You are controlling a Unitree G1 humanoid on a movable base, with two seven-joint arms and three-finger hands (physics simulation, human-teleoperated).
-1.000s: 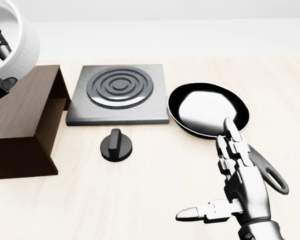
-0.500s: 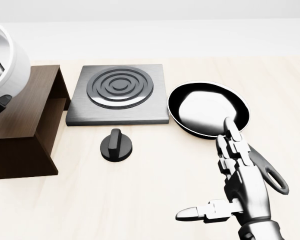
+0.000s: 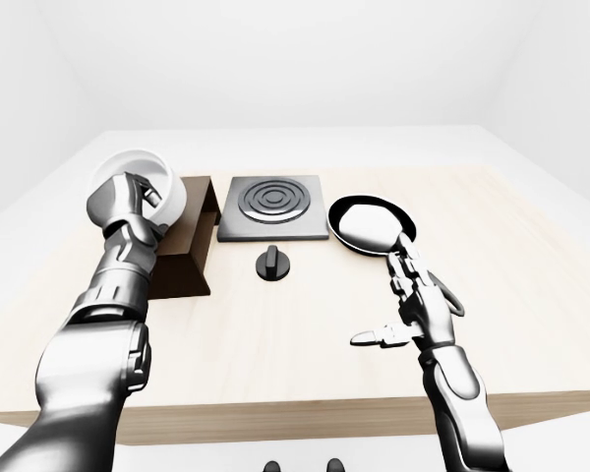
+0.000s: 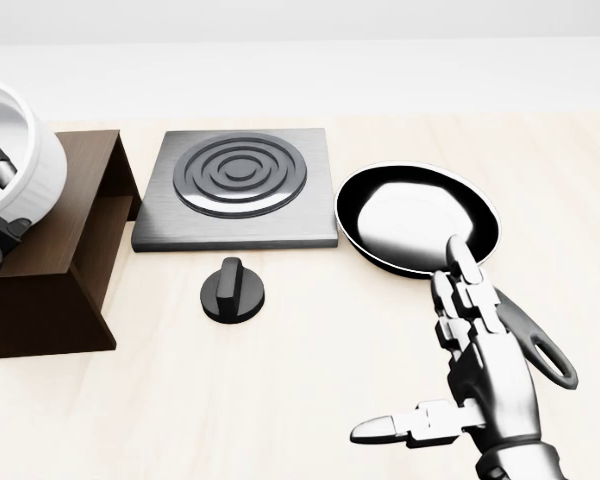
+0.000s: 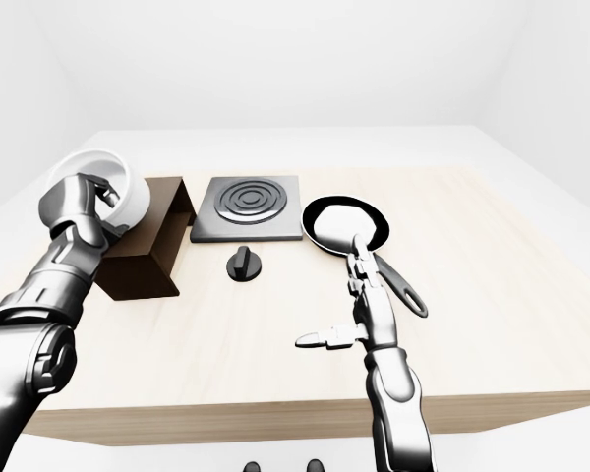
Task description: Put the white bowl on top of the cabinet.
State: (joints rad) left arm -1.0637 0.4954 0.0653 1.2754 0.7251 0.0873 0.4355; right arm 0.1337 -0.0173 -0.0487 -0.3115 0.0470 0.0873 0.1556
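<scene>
The white bowl [image 4: 25, 150] is tilted, with its opening facing the camera, over the left end of the dark brown cabinet [image 4: 55, 245] at the left of the head view. My left hand [image 3: 141, 193] is shut on the bowl's rim, with fingers inside it. I cannot tell whether the bowl touches the cabinet top. My right hand [image 4: 450, 400] is open and empty, with fingers spread, low in the head view just over the frying pan's handle.
A grey hotplate [image 4: 235, 185] lies right of the cabinet, with a black knob [image 4: 232, 290] below it. A black frying pan [image 4: 417, 217] lies right of the hotplate. The wooden table's near edge [image 3: 305, 408] shows in the left-eye view.
My left hand has brought the bowl down and to the left, closer to the cabinet top. My right hand has not moved.
</scene>
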